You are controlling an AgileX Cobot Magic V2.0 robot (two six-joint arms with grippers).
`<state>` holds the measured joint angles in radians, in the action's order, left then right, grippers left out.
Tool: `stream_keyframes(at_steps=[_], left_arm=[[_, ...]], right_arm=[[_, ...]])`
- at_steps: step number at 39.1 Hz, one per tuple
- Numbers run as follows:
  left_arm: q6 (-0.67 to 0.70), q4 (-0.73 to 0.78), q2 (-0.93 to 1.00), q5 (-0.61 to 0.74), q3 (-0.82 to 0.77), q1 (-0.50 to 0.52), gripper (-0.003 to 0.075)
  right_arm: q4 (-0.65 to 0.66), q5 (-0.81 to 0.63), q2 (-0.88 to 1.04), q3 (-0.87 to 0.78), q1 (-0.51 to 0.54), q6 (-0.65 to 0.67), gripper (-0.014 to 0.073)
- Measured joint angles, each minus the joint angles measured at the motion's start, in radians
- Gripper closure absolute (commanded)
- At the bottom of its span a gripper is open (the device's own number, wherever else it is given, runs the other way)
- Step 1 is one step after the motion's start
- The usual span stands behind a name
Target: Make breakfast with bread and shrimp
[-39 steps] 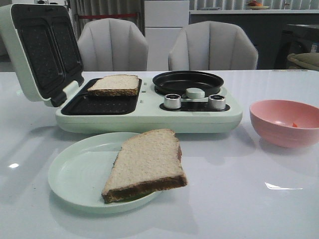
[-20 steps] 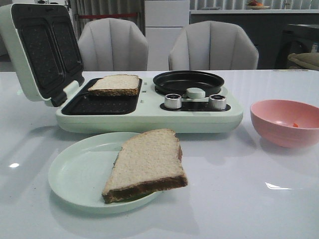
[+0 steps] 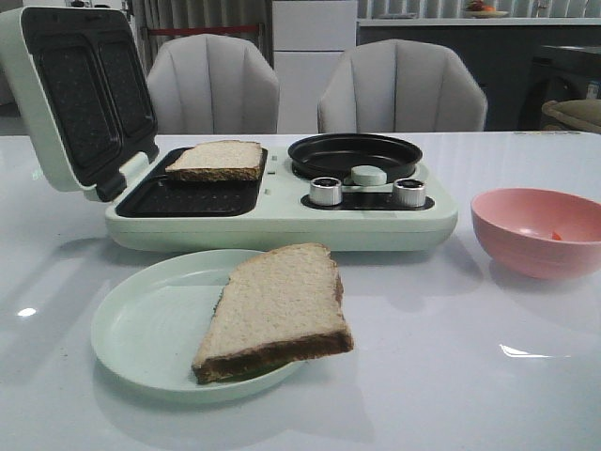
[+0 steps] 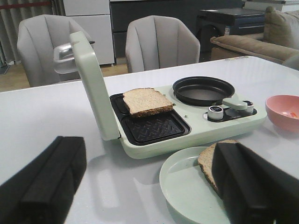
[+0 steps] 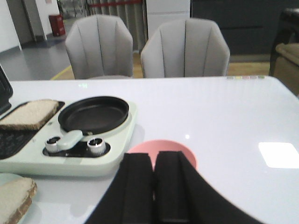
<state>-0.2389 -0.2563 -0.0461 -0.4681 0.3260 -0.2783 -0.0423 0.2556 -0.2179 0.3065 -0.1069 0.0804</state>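
One slice of bread (image 3: 277,310) lies on a pale green plate (image 3: 141,324) at the front, with a bit of green and red showing under its edge. A second bread slice (image 3: 216,160) rests in the far tray of the open sandwich maker (image 3: 282,221). A small orange-tipped shrimp (image 3: 556,235) shows inside the pink bowl (image 3: 540,230). My left gripper (image 4: 149,156) is open wide over the table beside the plate (image 4: 187,186), and its right finger (image 4: 252,186) hides part of the bread (image 4: 208,161). My right gripper (image 5: 154,156) is shut, with the pink bowl (image 5: 161,145) just beyond its tips. Neither gripper appears in the front view.
The sandwich maker's lid (image 3: 75,94) stands open at the left. A black round pan (image 3: 355,155) and two metal knobs (image 3: 325,191) sit on its right half. Two grey chairs (image 3: 399,89) stand behind the white table (image 3: 451,376).
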Motion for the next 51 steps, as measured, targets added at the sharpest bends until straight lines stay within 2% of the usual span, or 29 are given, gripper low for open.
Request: stream_keyframes(at_steps=[4, 6, 12, 17, 31, 44, 51], left_arm=[[0.0, 0.0, 0.0, 0.001, 0.0, 0.0, 0.0116], [0.0, 0.0, 0.0, 0.001, 0.0, 0.0, 0.0116], [0.0, 0.0, 0.0, 0.001, 0.0, 0.0, 0.0116], [0.0, 0.0, 0.0, 0.001, 0.0, 0.0, 0.0116], [0.0, 0.0, 0.0, 0.001, 0.0, 0.0, 0.0116], [0.0, 0.0, 0.0, 0.001, 0.0, 0.0, 0.0116], [0.0, 0.0, 0.0, 0.001, 0.0, 0.0, 0.0116]], right_arm=[[0.0, 0.01, -0.026, 0.0, 0.0, 0.0, 0.0445], [0.0, 0.012, -0.038, 0.005, 0.0, 0.0, 0.0417], [-0.01, 0.06, -0.121, 0.053, -0.003, 0.0, 0.0195], [-0.036, 0.094, -0.228, 0.113, -0.038, 0.0, 0.008], [-0.287, 0.189, -0.637, 0.275, -0.139, 0.0, 0.008], [-0.394, 0.221, -1.017, 0.451, -0.286, 0.002, 0.008], [-0.461, 0.219, -1.192, 0.53, -0.315, 0.0, 0.008]])
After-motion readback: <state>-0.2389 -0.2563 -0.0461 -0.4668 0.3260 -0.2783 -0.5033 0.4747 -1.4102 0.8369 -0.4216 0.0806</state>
